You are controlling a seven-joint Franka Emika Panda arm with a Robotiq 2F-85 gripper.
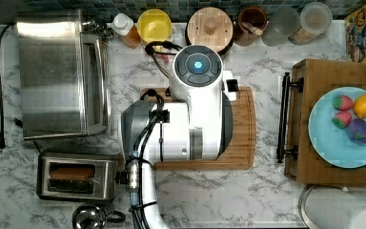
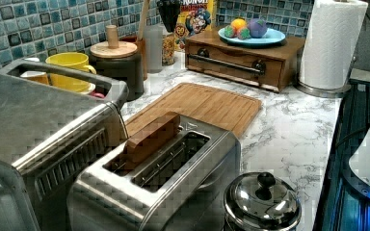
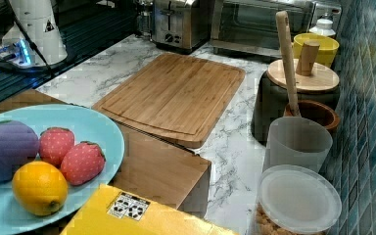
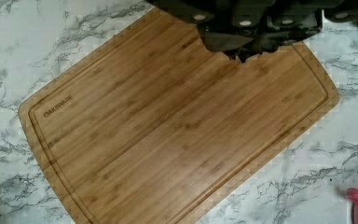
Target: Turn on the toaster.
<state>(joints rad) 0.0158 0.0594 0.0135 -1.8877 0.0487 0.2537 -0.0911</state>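
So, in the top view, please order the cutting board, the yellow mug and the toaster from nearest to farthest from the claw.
1. Cutting board, directly under the claw.
2. Yellow mug, by the tiled wall.
3. Toaster, the top view's lower left.

The arm [image 1: 195,119] has glossy white shells with grey joint sections. A round dark cap [image 1: 198,65] on top carries a glowing blue light. Black cables [image 1: 143,143] run along its side, bound by clips.
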